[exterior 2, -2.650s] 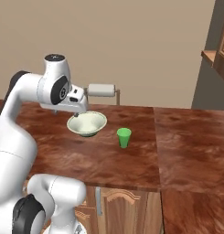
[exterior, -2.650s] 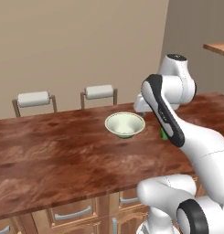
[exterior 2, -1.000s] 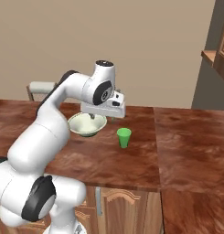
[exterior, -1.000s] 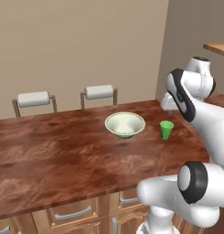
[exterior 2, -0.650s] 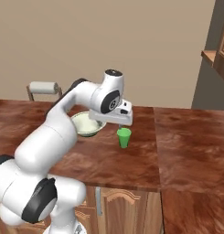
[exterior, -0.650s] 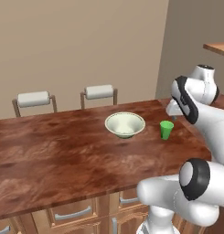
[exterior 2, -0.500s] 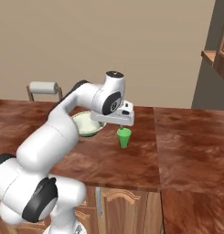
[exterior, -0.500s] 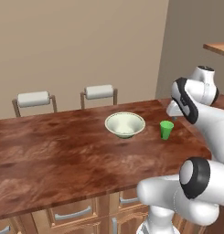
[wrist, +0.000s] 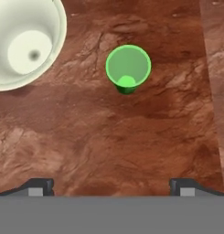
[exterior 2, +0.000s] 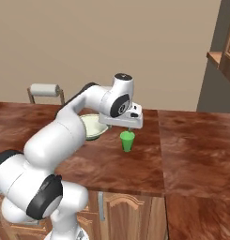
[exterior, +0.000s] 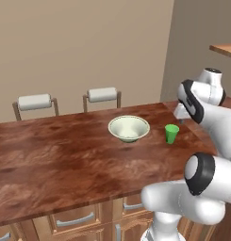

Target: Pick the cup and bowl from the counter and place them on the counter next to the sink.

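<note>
Hand view looks straight down at the green cup point(wrist: 128, 67), which stands upright on the brown bench point(wrist: 131, 137) with the pale bowl point(wrist: 22, 41) near it. The gripper point(wrist: 111, 187) is wide open and holds nothing. Right base view shows the gripper point(exterior 2: 129, 127) hanging higher than the cup point(exterior 2: 127, 140), and the bowl point(exterior 2: 93, 126) sits partly behind the arm

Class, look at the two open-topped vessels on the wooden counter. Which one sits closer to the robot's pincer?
The small bright green cup, below and ahead of the open pincer. The wide cream bowl stands farther off to one side.
</note>
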Motion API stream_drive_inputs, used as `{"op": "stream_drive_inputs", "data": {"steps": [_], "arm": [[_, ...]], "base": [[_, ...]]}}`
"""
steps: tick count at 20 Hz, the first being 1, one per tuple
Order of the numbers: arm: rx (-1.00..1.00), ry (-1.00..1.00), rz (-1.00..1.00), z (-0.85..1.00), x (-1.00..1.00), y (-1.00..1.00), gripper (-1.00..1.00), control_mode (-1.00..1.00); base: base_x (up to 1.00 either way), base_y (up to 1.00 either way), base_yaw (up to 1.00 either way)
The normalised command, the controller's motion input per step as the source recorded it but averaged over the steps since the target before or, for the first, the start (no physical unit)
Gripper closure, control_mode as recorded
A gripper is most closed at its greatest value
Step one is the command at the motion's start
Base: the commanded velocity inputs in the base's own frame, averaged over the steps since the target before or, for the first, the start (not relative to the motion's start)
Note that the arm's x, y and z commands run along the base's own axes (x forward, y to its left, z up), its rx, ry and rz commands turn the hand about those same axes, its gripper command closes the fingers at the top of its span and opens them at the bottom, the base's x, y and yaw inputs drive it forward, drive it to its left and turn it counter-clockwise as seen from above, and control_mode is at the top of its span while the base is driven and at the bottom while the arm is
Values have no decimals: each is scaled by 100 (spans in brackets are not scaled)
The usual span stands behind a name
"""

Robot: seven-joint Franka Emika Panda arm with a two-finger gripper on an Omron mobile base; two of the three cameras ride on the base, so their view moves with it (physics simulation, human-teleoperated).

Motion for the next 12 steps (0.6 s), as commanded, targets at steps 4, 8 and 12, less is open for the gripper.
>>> {"op": "stream_drive_inputs", "data": {"steps": [4,8,12], "arm": [[0,5,0,-5,47,-7,-100,-100],[0,5,-1,-14,61,-1,-100,-100],[0,2,0,-19,62,0,-100,-100]], "base": [[0,0,0],[0,0,0],[0,0,0]]}}
